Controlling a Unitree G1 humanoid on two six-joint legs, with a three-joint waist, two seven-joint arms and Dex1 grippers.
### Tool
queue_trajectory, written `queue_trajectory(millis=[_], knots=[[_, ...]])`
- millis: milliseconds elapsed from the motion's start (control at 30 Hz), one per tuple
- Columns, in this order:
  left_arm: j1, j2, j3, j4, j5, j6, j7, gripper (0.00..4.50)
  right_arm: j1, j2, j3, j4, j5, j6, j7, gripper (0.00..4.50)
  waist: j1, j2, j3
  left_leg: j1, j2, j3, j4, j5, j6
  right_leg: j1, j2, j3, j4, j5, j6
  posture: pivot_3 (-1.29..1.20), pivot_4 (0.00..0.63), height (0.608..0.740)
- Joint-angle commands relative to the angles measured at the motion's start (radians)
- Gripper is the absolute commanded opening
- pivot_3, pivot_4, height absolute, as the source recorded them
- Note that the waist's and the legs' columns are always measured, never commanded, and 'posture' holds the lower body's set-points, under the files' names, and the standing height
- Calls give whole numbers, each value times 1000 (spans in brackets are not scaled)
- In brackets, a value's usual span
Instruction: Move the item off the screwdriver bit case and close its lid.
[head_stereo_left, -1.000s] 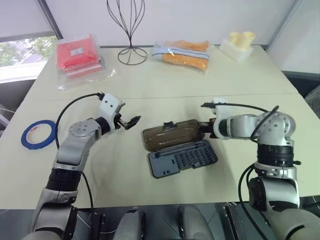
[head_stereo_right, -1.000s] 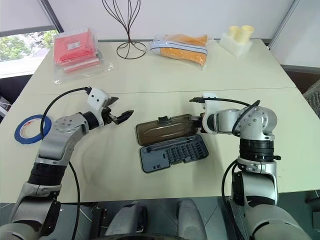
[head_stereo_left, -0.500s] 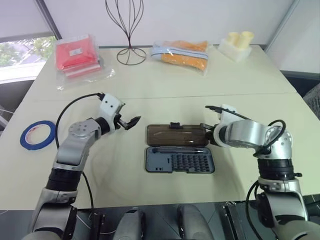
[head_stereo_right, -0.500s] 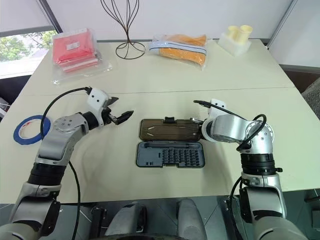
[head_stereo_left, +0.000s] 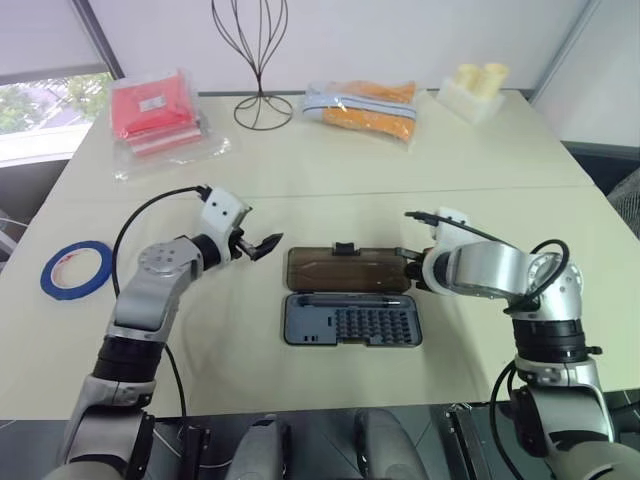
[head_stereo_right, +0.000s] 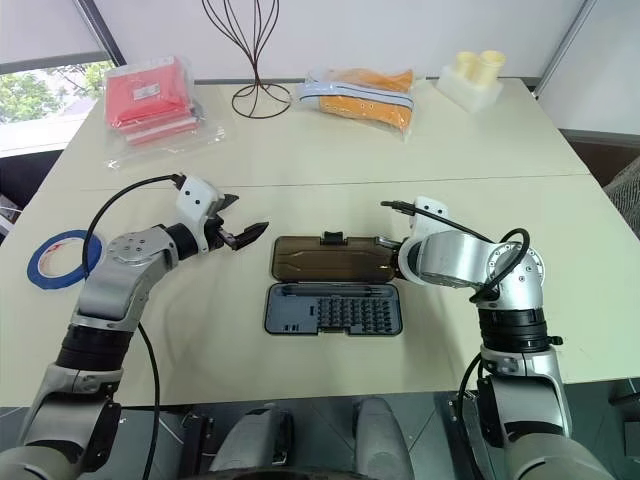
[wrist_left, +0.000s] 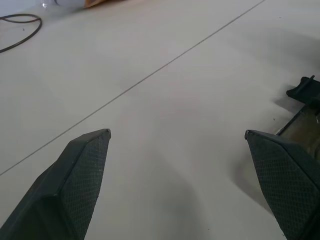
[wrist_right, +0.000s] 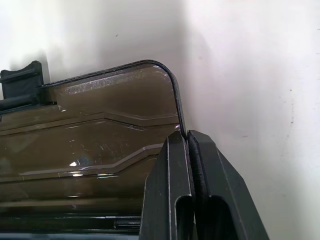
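Partly hidden behind the right arm's silver wrist, the right pincer (wrist_right: 187, 145) sits at the right end of the lid (head_stereo_left: 345, 270); in the right wrist view its two black fingers are pressed together with the lid's thin rim at their tips, though whether the rim is actually pinched between them cannot be told. The bit case (head_stereo_left: 352, 322) lies open and flat on the bench (head_stereo_left: 420, 160), its dark grey tray nearest the robot and the smoky-brown lid spread out beyond it, black latch tab (head_stereo_left: 345, 246) on the far edge. Rows of small bits fill the tray; single bits are too small to make out. The left pincer (head_stereo_left: 262, 245) hangs over bare bench just left of the lid, fingers wide apart and empty. The blue tape roll (head_stereo_left: 76, 268) lies flat near the bench's left edge, well apart from the case. Along the far side stand a red packet (head_stereo_left: 155, 108), a wire stand (head_stereo_left: 262, 70), an orange packet (head_stereo_left: 368, 103) and a pale yellow object (head_stereo_left: 477, 88).
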Motion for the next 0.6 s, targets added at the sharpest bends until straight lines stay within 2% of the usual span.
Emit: queue_trajectory(millis=[33,467,600], knots=[[-23,10,5,-17,9,-19,-5,4500,-2,-11,-1,-44,26,1,16,33,0,0,0,0,0,0,0,0,0,0,0,0,0,0,0,0,150,740],[-26,8,8,-16,19,-17,-9,4500,67,-26,32,-111,26,-3,43,33,1,0,0,0,0,0,0,0,0,0,0,0,0,0,0,0,150,740],[-17,9,5,-21,24,-22,-10,4500,60,-101,69,-100,26,45,182,33,1,0,0,0,0,0,0,0,1,0,0,0,0,0,0,0,150,740]])
